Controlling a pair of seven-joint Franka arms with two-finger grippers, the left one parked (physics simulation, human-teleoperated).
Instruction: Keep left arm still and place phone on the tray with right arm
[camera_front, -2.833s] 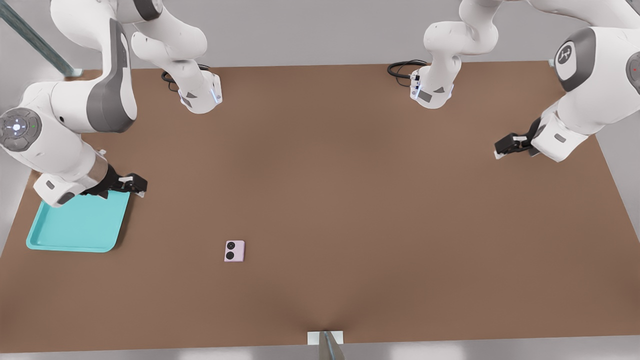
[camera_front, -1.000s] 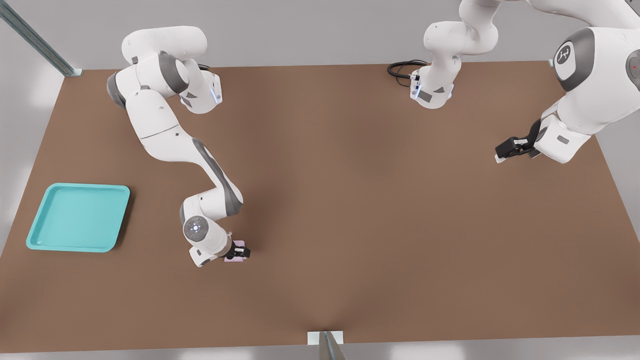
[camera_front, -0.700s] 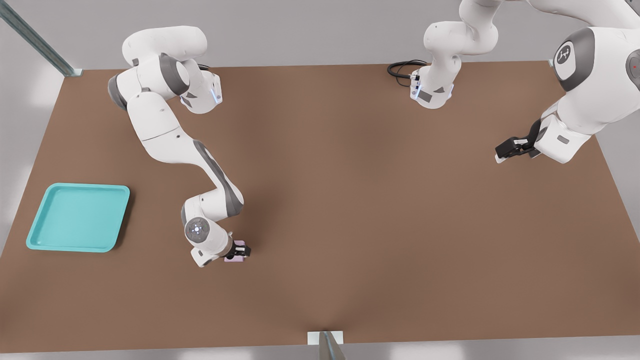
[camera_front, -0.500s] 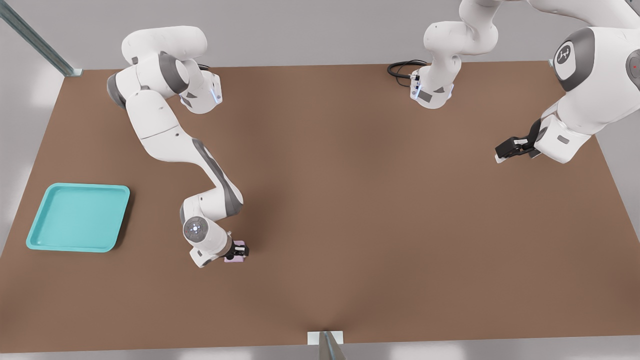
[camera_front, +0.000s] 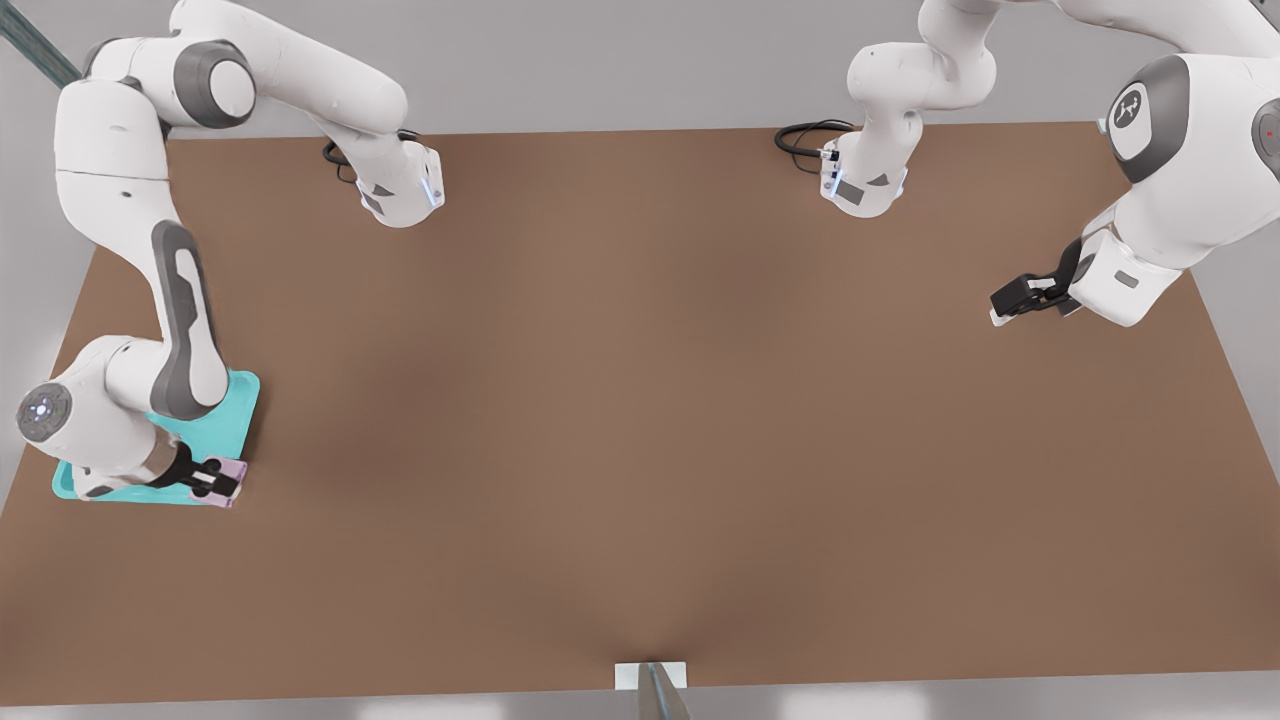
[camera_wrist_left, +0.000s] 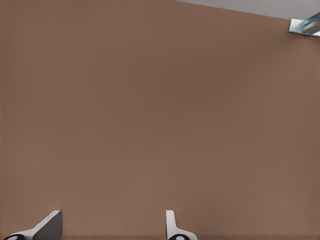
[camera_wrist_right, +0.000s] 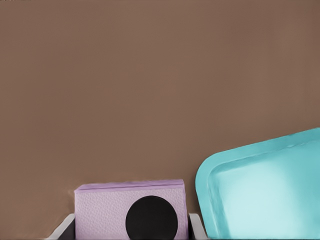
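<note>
Gripper (camera_front: 222, 483) clamped on the phone (camera_front: 231, 478), hovering just outside the tray's (camera_front: 225, 415) near corner on the front view's right, so release here and it would land on the table.

Your right arm (camera_front: 110, 200) was built of glossy white rounded segments, with a long dark grey panel (camera_front: 185, 330) running down the forearm and a grey collar at the upper joint. A round grey cap (camera_front: 44, 411) sat near the wrist — small white lights glowed at its middle. The base (camera_front: 400, 195) showed grey triangular marks, a thin blue light strip and a looped black cable behind it. Your gripper (camera_front: 218, 483) was black, tipped with pale finger pads.
</note>
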